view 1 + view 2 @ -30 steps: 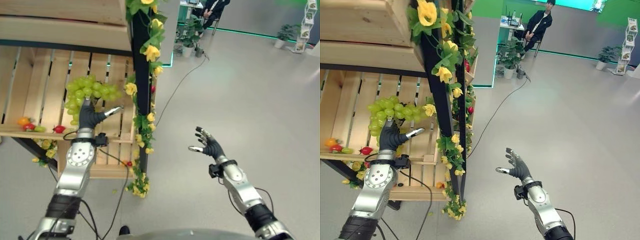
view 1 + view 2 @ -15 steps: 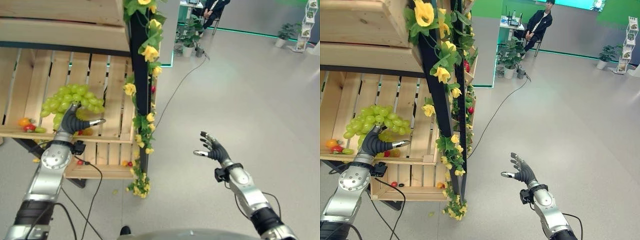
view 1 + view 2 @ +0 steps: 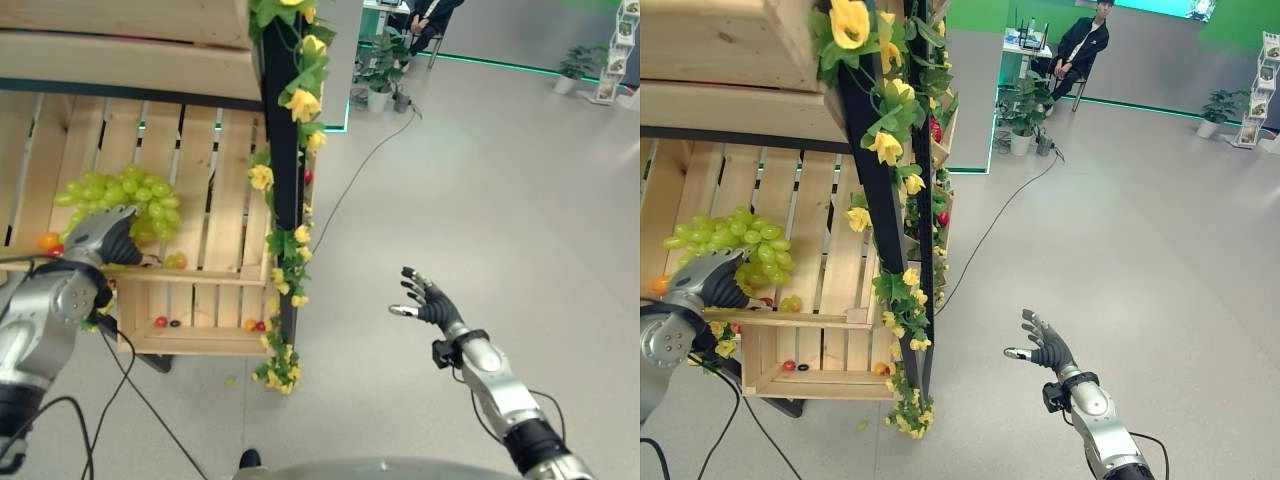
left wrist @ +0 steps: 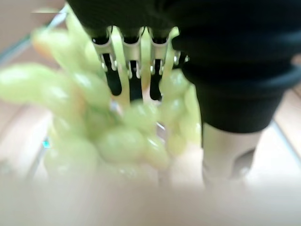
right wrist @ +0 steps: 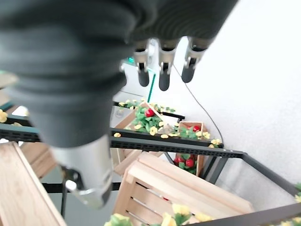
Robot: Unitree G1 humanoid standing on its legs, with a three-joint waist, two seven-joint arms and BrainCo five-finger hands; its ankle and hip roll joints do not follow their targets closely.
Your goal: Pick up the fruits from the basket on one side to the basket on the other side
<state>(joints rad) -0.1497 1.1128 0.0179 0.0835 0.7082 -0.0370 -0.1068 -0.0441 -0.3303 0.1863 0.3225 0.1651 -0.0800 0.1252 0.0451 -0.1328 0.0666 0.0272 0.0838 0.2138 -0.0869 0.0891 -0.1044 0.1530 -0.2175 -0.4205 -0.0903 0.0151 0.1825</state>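
Open floor surrounds the right hand. A flower-wrapped black post and upper crate bound the wooden shelf.

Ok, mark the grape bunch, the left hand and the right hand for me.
grape bunch (image 3: 120, 195), left eye view, on the middle of the green cluster.
left hand (image 3: 108, 236), left eye view, on its dark cover below the grapes.
right hand (image 3: 1049, 350), right eye view, on the palm.
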